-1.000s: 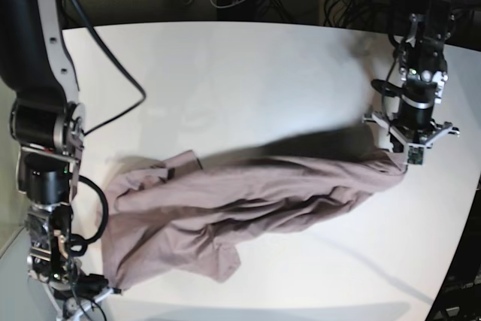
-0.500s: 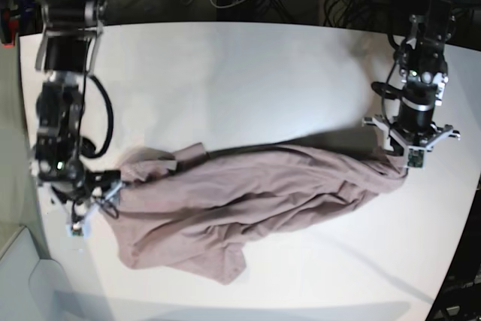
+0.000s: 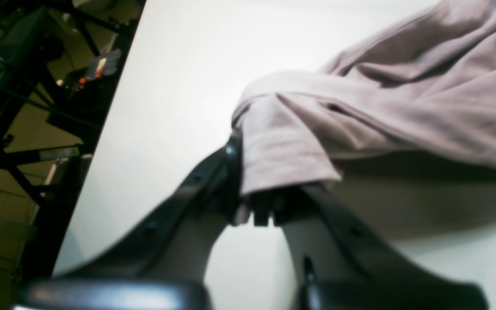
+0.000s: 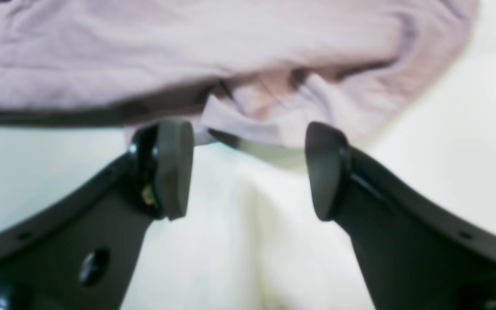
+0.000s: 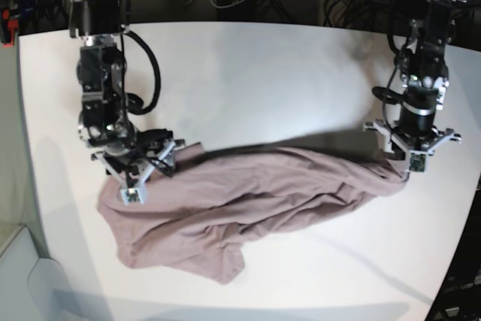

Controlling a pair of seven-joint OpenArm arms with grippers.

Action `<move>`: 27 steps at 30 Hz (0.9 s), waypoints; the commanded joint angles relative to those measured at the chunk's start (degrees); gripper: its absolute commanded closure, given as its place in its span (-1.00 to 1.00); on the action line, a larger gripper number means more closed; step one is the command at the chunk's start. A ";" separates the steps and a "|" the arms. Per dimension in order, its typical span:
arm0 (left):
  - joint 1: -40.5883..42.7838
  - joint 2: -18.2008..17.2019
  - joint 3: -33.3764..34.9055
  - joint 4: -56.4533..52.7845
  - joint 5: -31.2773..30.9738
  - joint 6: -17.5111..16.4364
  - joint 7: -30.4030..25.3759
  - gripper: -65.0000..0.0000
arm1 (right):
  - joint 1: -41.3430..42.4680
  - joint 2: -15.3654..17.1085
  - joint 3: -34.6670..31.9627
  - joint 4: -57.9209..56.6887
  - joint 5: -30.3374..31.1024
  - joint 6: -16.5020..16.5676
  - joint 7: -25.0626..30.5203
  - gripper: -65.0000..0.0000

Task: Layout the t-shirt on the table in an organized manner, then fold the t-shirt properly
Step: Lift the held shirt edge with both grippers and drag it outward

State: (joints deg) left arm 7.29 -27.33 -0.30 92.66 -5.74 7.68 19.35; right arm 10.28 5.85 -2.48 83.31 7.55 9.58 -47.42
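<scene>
The bench carries the shirt, stretched sideways but rumpled, so laying out is unfinished and folding not begun. The left end effector grips one hem; the right end effector gapes, empty.

No legible text or labels

Right wrist view blurred throughout; t-shirt cut off by top edge. Left tool tips hidden under cloth. Desk cropped by frame.
</scene>
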 commanded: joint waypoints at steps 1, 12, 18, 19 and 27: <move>-0.83 -0.76 -0.45 0.92 0.51 0.62 -1.55 0.99 | 1.89 0.44 0.15 -1.33 -0.21 0.13 1.13 -0.25; -0.12 -1.02 -0.45 0.92 0.51 0.62 -1.55 0.99 | 7.08 1.76 0.33 -15.75 -0.30 0.13 6.06 0.93; -0.21 -0.93 -2.21 1.54 0.51 0.62 -1.55 0.99 | 2.60 3.78 5.51 -5.11 -0.04 -0.05 -2.91 1.00; -0.21 -0.76 -2.83 1.54 0.51 0.62 -1.55 0.99 | 1.36 3.96 6.30 -1.68 -0.04 0.04 -3.70 1.00; -0.21 -1.02 -5.29 1.62 0.16 0.62 -1.55 0.99 | -12.53 10.90 8.24 17.75 -0.12 0.04 -6.34 1.00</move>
State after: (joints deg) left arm 7.81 -27.35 -4.86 93.32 -6.22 7.31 19.46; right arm -2.55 16.27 5.45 100.49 7.97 10.02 -53.58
